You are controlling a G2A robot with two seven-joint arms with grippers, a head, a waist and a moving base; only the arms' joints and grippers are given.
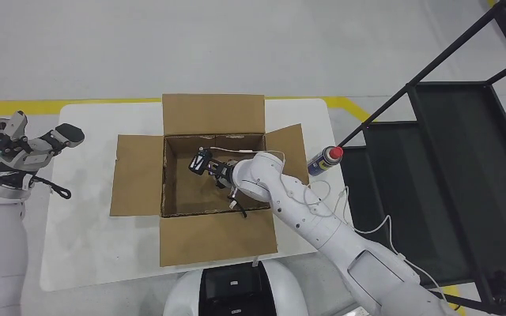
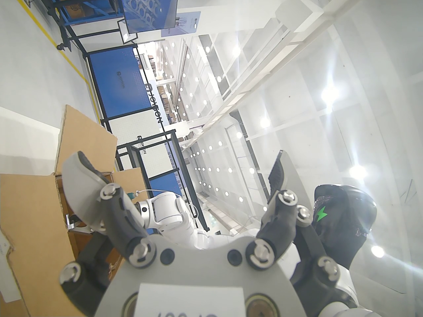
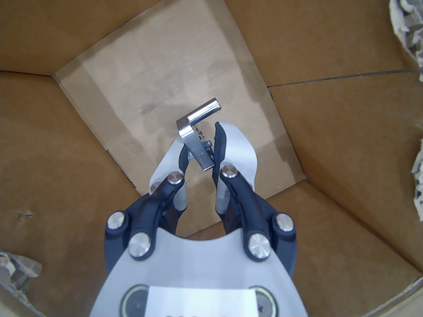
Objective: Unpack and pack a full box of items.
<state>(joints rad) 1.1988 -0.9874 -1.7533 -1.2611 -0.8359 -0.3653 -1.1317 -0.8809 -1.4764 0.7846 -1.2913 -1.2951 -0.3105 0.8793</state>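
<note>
Box [image 1: 213, 117] sits open on the table [image 1: 87, 245], flaps out, w/ the right gripper [image 3: 202, 148] down inside it, pinched narrow on a small metal bracket [image 3: 191, 130] over the bare cardboard floor, near the middle. Torn cardboard shows at the box edges. A spray can [image 1: 325, 159] lies just beside the right flap. Left gripper [image 2: 176, 161] is spread wide & empty, off at the table's left side, well apart from the box. Grip looks to be on one end only, so imo go slow, keep the wrist steady, and clear walls & flaps before any sideways swing.
</note>
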